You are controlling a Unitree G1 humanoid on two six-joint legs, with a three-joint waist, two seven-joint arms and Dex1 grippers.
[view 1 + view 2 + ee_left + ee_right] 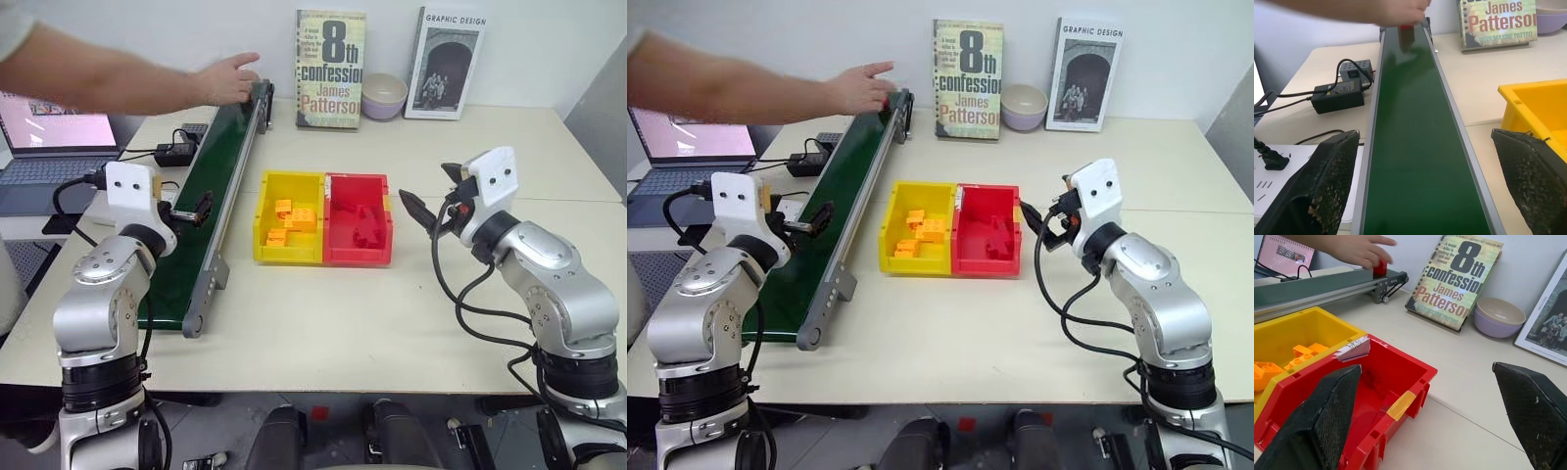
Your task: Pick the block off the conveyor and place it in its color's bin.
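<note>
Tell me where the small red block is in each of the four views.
Left eye view: hidden under the person's hand.
Right eye view: hidden under that hand too.
Left wrist view: red block at the conveyor's far end.
Right wrist view: on the far end.
Shared landmark: the Patterson book.

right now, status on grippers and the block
Left gripper open over the dark green conveyor belt. Right gripper open by the red plastic bin. Small red block under a person's hand, belt's far end.
</note>
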